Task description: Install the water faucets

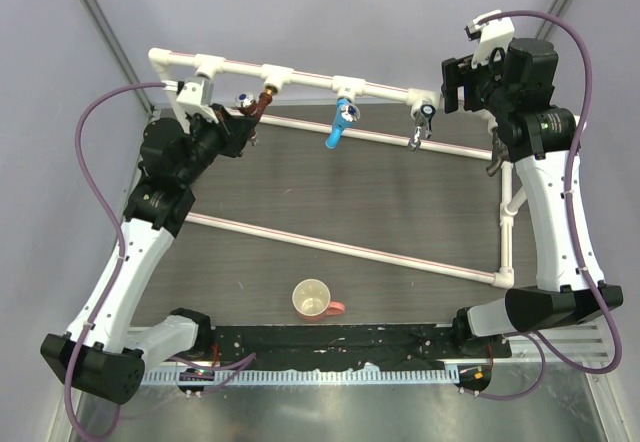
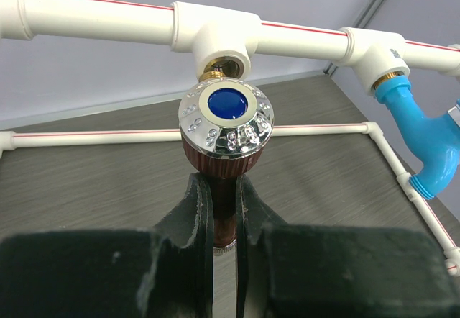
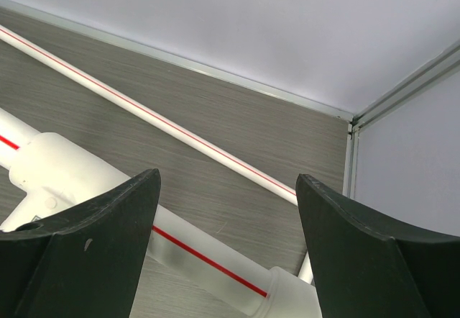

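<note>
Found left end effector (image 2: 223,188) clamped tight on copper-coloured faucet (image 2: 226,120), gripping smooth body below ribbed collar under chrome cap with blue centre. Noted that faucet over far-left part of table (image 1: 400,202), brass end at mouth of white tee socket (image 2: 215,41) on raised pipe (image 1: 310,70) running along far edge; could not tell how deep it sat. Saw blue faucet (image 1: 343,120) hanging from next tee to the right, chrome-silver faucet (image 1: 422,122) hanging from tee beyond it. Found right end effector (image 3: 228,188) spread wide, gripping nothing, over pipe near far-right corner. Spotted mug (image 1: 313,300) by near edge, well apart from faucets.
</note>
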